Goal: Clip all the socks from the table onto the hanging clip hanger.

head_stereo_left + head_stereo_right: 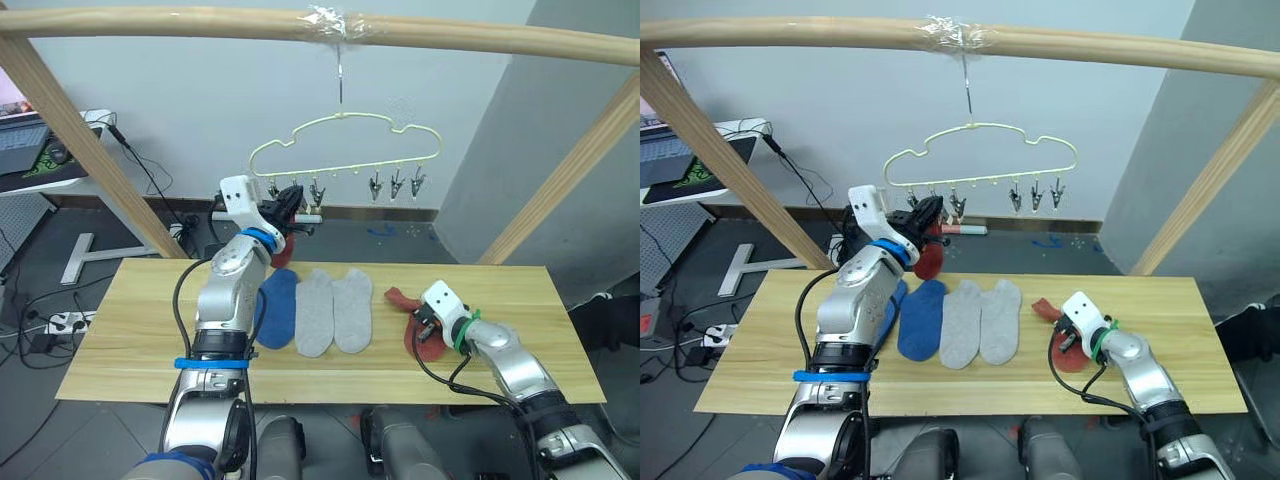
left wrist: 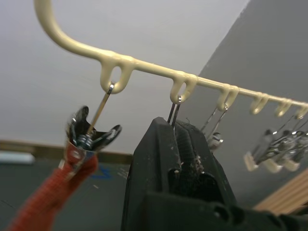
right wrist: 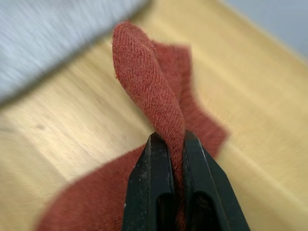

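Right gripper (image 1: 428, 326), lower right of frame: jaws clamped on fold of rust sock (image 3: 144, 82), rest still lying on table (image 1: 140, 350). Soft, limp, light; best pinched at cuff edge. Mid-frame: blue sock (image 1: 278, 310), two grey socks (image 1: 334, 310). Farther up, left gripper (image 1: 290, 203) shut on clip (image 2: 174, 108) of clip hanger (image 1: 345, 135); neighbouring clip holds red sock (image 2: 45, 199).

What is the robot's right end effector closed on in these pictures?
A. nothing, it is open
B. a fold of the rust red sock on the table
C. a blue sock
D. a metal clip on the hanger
B: in the right wrist view the right end effector is pinched shut on a raised fold of the rust red sock, whose remainder lies on the table.
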Robot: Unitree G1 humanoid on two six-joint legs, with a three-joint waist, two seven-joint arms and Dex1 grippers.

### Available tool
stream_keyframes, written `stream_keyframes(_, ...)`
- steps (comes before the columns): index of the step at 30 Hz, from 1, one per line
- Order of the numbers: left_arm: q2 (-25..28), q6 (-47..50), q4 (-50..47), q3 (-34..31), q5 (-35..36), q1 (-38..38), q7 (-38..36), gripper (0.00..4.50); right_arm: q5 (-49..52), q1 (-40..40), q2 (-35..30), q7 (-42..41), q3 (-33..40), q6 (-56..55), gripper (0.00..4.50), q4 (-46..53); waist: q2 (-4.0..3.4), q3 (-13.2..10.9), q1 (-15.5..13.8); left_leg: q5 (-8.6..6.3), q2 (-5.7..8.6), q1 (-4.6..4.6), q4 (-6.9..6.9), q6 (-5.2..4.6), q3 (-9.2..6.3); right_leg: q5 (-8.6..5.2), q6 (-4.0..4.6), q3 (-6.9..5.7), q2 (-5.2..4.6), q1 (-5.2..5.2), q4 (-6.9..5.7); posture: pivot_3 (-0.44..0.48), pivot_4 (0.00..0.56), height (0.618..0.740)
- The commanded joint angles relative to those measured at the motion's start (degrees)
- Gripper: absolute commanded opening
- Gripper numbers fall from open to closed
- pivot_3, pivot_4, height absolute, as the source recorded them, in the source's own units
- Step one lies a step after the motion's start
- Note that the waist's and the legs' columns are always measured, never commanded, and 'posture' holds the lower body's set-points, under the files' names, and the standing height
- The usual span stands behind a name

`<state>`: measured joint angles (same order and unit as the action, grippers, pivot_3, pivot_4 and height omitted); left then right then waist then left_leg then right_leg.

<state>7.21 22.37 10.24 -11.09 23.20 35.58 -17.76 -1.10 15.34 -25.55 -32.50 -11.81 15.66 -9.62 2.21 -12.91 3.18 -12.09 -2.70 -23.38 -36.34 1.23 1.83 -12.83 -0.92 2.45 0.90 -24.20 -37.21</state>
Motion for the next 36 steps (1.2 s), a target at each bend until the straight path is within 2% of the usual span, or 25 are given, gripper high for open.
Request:
stream_keyframes(1,-2.05,11.27,-3.05,-7.38,11.93,0.28,4.2,0.0,0.64,0.49,0.86,-1.28,-1.1,2.38,0.03,13.93,0.0,0.0,0.17,0.0,-0.02,0.01,0.0,0.0,-0.01,0.0,0.0,-0.02,0.02,0.01,-0.01,-0.042,0.233,0.74)
stream_keyframes(5,-2.47,16.82,-4.83,-10.53,18.54,-0.14,6.33,0.0,1.52,2.79,6.55,0.98,-2.9,8.47,0.03,19.51,0.0,0.0,0.31,0.0,-0.06,0.05,0.04,0.0,-0.13,-0.01,0.0,-0.08,0.09,0.02,-0.02,-0.042,0.233,0.74)
stream_keyframes(13,-2.22,19.67,-7.98,-9.63,22.16,-1.0,7.5,0.0,-0.07,9.91,15.87,7.58,-2.73,10.96,0.03,19.38,0.02,0.0,0.0,0.0,0.06,-0.02,0.03,0.01,-0.12,0.0,0.0,0.04,-0.08,0.01,0.15,-0.03,0.225,0.74)
stream_keyframes(18,-1.96,20.85,-9.85,-9.15,23.57,-2.58,7.73,0.0,-2.06,9.55,14.3,8.09,-3.47,6.38,0.03,18.62,0.02,0.0,-0.16,-0.01,0.05,-0.09,0.1,0.02,-0.1,-0.01,0.0,-0.01,-0.09,-0.05,0.19,-0.017,0.219,0.74)
stream_keyframes(35,-1.6,22.46,-12.34,-7.14,26.28,-3.76,7.27,0.0,-1.74,10.35,17.2,8.48,-3.68,6.21,0.03,17.87,0.02,0.0,-0.1,-0.01,0.06,-0.08,0.12,0.02,-0.09,-0.01,0.01,-0.02,-0.04,-0.05,0.2,-0.013,0.205,0.74)
stream_keyframes(36,-1.56,21.91,-12.75,-7.57,26.71,-3.96,6.96,0.28,-1.64,10.33,17.25,8.4,-3.64,6.38,0.01,17.88,0.02,0.01,-0.11,-0.01,0.06,-0.08,0.12,0.02,-0.09,-0.01,0.01,-0.02,-0.04,-0.06,0.19,-0.013,0.205,0.74)
